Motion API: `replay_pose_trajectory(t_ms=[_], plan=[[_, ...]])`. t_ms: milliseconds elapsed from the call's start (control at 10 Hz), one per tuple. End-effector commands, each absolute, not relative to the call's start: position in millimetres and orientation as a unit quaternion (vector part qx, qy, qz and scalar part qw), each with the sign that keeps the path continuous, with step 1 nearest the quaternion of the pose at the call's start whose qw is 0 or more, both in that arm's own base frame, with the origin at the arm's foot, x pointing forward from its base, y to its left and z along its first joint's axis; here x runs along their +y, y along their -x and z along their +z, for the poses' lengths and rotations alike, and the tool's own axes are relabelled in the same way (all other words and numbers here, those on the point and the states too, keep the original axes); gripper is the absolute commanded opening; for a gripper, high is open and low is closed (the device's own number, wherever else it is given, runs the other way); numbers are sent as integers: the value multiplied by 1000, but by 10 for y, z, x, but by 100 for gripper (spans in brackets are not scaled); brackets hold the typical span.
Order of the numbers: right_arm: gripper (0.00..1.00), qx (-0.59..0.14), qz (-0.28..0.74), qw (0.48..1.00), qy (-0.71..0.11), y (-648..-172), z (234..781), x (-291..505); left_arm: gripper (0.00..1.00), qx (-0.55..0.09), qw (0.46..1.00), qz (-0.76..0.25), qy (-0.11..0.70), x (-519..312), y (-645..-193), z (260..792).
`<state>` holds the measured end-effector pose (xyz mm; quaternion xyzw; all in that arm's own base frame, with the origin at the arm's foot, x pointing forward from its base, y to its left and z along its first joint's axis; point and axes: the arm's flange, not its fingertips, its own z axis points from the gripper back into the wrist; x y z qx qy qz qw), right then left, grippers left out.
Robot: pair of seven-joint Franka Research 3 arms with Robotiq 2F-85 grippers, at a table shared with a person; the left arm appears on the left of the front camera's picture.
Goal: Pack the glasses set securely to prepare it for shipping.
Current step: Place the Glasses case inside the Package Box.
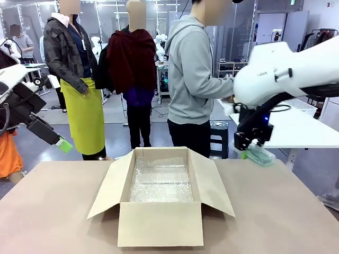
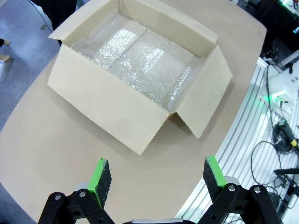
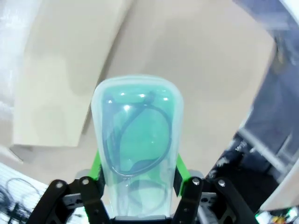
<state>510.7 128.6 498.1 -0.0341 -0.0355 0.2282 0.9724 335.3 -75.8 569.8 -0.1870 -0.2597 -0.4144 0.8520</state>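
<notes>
My right gripper (image 1: pixel 250 151) is shut on the pale mint-green glasses case (image 3: pixel 137 135), held in the air above the table's far right side; dark frames show through its semi-clear shell. The same case (image 1: pixel 260 154) pokes out below the gripper in the front view. The pink case is out of view. An open brown cardboard box (image 1: pixel 159 188) lined with bubble wrap (image 2: pixel 140 60) sits mid-table, to the left of the held case. My left gripper (image 2: pixel 156 179) is open and bare, raised at the table's left side (image 1: pixel 62 144), looking down on the box.
The box's flaps (image 1: pixel 214 185) spread outward on all sides. A person in a grey hoodie (image 1: pixel 193 79) stands behind the table's far edge. A white table (image 1: pixel 302 127) stands at the right rear. Bare tan tabletop (image 1: pixel 53 211) lies around the box.
</notes>
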Motion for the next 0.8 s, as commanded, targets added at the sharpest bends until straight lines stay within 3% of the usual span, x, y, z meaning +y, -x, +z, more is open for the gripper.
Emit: replay_pose_trajectory(t_ms=[0, 300, 700], plan=[[35, -35, 474, 878, 60, -5263, 5163, 1698, 100, -263, 845, -423, 197, -734, -3354, 5713], [35, -14, 602, 796, 55, -5392, 5274, 2690, 100, -263, 845, -423, 197, -734, -3354, 5713], [35, 14, 678, 732, 66, -5773, 4794, 3726, 100, -263, 845, -423, 197, -734, -3354, 5713]])
